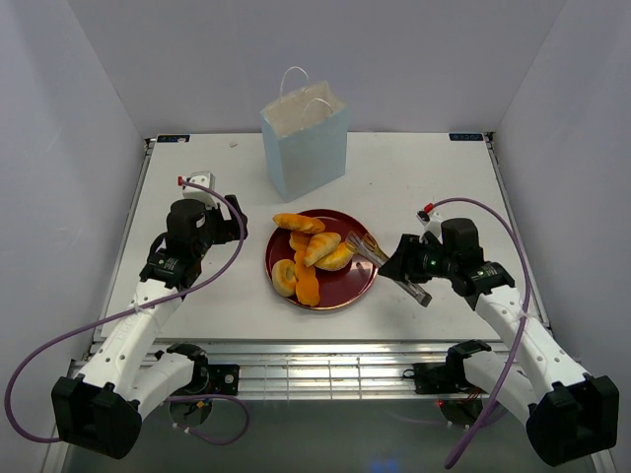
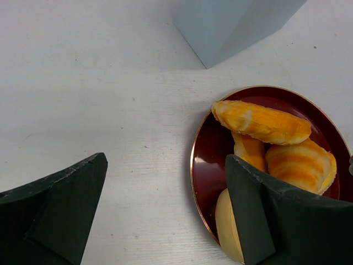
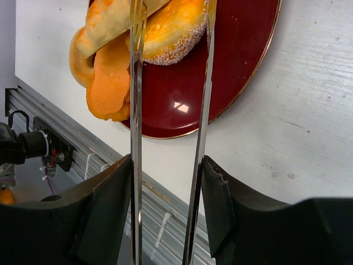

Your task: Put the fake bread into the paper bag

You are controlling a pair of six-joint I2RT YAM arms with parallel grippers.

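Several golden and orange toy pastries, the fake bread (image 1: pixel 311 254), lie piled on a round dark red plate (image 1: pixel 360 286). The pale blue paper bag (image 1: pixel 308 148) stands upright behind the plate, open at the top. My right gripper (image 1: pixel 409 258) holds metal tongs (image 1: pixel 380 254) whose tips reach over the plate's right side. In the right wrist view the tongs (image 3: pixel 135 83) are spread on either side of a seeded roll (image 3: pixel 171 30). My left gripper (image 1: pixel 202 229) is open and empty, left of the plate. The left wrist view shows the bread (image 2: pixel 262 122) and the bag's base (image 2: pixel 231 22).
White walls enclose the table on three sides. The table's front edge with a metal rail (image 1: pixel 315 370) lies just below the plate. A purple cable (image 1: pixel 59 340) loops off each arm.
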